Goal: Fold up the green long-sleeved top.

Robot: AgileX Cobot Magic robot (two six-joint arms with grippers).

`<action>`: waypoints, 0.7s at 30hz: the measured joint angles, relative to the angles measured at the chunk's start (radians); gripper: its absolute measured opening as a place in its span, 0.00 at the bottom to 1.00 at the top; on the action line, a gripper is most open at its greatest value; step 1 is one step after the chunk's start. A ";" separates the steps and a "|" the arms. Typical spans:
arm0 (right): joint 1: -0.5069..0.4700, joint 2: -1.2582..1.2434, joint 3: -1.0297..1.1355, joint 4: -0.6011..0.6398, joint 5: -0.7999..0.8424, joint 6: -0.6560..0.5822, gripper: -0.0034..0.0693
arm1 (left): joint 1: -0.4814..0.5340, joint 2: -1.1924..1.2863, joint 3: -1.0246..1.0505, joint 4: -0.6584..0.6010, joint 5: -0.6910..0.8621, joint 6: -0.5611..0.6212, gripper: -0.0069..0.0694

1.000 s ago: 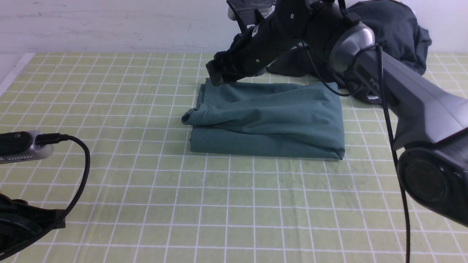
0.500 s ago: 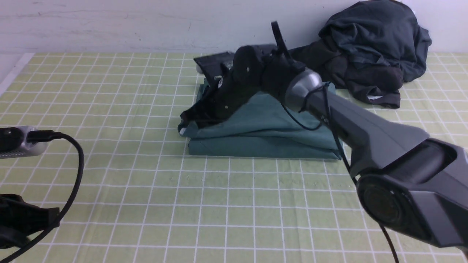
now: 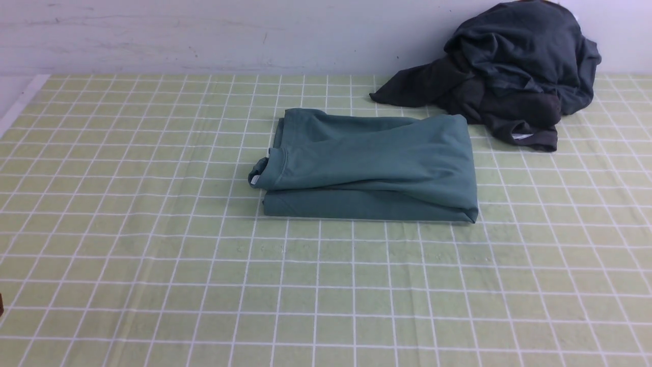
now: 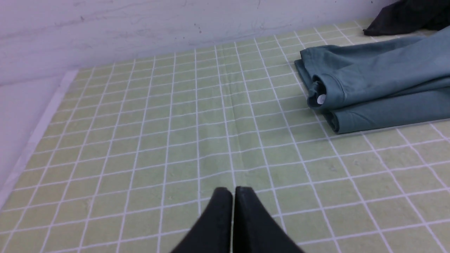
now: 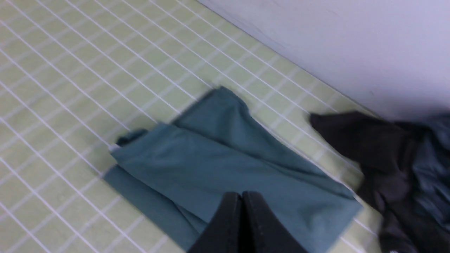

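Observation:
The green long-sleeved top (image 3: 369, 168) lies folded into a thick rectangle near the middle of the checked table. Its ribbed neck with a small white label faces left. It also shows in the left wrist view (image 4: 379, 88) and in the right wrist view (image 5: 225, 165). Neither arm appears in the front view. My left gripper (image 4: 233, 189) is shut and empty above bare table, well short of the top. My right gripper (image 5: 242, 193) is shut and empty, raised above the top.
A heap of dark charcoal-grey clothes (image 3: 509, 71) lies at the back right against the wall, close behind the top; it also shows in the right wrist view (image 5: 397, 158). The table's left edge (image 3: 20, 102) borders a pale strip.
My right arm has drawn back from the top's left neck edge and left the front view. My left arm has also gone from the front view. The top now lies flatter.

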 joint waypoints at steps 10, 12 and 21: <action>-0.036 -0.787 1.175 -0.031 -0.836 0.077 0.03 | 0.000 -0.074 0.052 0.000 0.002 0.014 0.09; -0.036 -0.857 1.328 -0.029 -0.961 0.077 0.03 | 0.000 -0.074 0.052 0.000 0.002 0.014 0.09; -0.036 -1.119 1.823 -0.023 -1.246 0.078 0.03 | 0.000 -0.075 0.052 0.000 0.002 0.014 0.09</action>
